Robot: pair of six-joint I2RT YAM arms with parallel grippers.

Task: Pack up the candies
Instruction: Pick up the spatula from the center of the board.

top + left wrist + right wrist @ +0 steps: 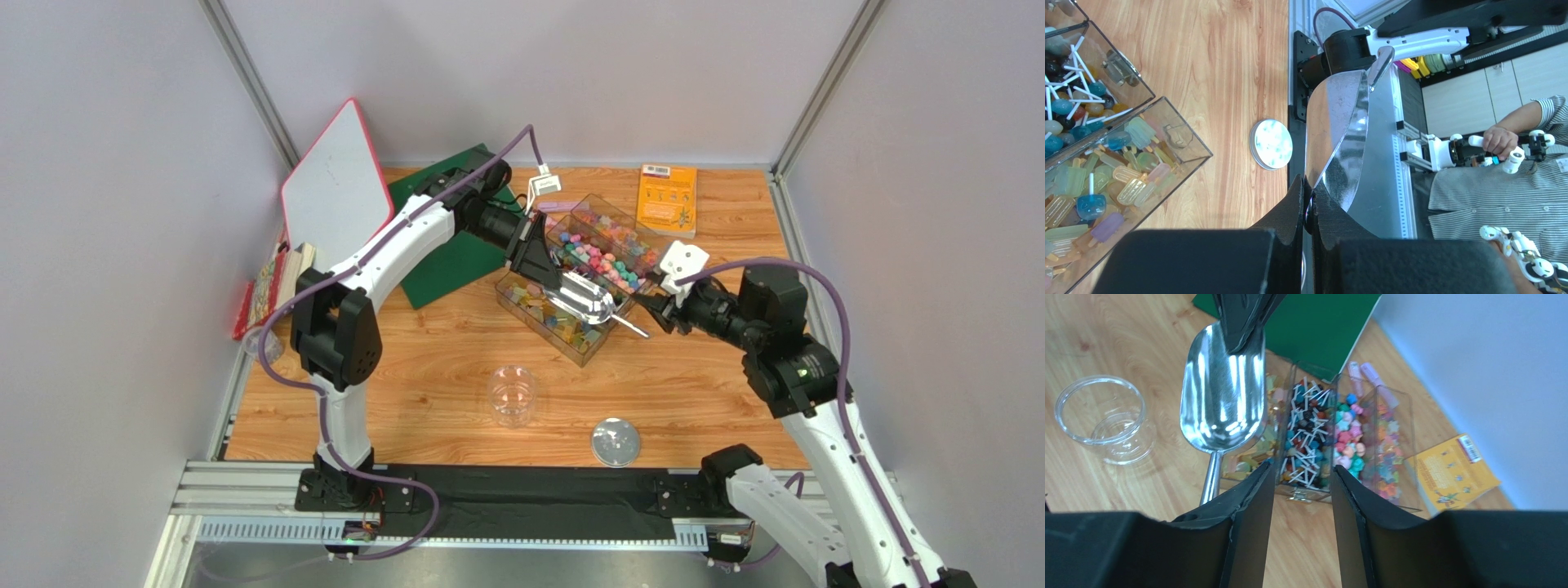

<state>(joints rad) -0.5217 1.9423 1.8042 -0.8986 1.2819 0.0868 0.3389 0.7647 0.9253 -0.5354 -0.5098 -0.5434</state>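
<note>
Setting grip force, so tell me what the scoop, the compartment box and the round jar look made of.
Scoop: polished metal, probably steel; mirror-bright, with reflections. Compartment box: clear rigid plastic, likely acrylic; candies show through its walls. Round jar: transparent, glass or plastic, cannot tell; wood grain shows through.

Scoop (589,300), left tool (546,275) over the candies (607,260)

White tubular links between blocky black motor housings, alike on the left arm (368,255) and the right arm (846,456). Strung on each with a grey-purple cable (530,132) from black base to wrist. Ending in a matt black left hand (1309,208) and right hand (1303,499), each of two flat, wedge-shaped fingers (1247,533), with a white bracket (683,261) at the right wrist.
</note>
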